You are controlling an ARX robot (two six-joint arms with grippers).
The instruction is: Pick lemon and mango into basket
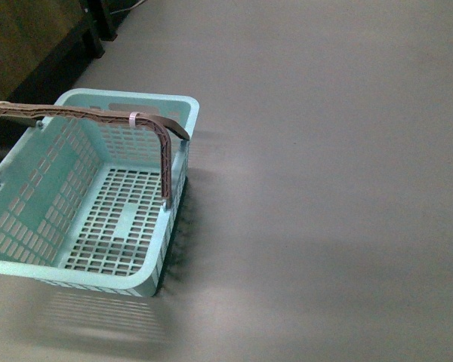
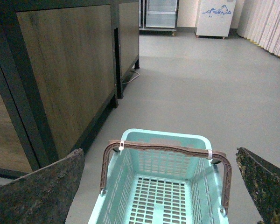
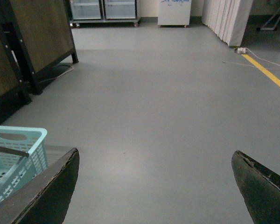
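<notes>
Fingers (image 2: 42, 189) of left gripper (image 2: 158, 150) spread, basket (image 2: 164, 164) ahead

Basket (image 1: 128, 102): left side and left end of handle (image 1: 83, 113) cut by front view's left edge. Left wrist view: basket's near half runs off bottom edge; left gripper (image 2: 158, 150) fingers (image 2: 37, 191) cropped at lower corners, only tips shown. Right wrist view: basket mostly off-frame, one corner behind right gripper (image 3: 155, 151) finger (image 3: 42, 191). Blue marking on white unit (image 2: 215, 17) at far end of floor (image 2: 214, 84) too small to read. Cabinet (image 2: 60, 70) cropped top and left.
</notes>
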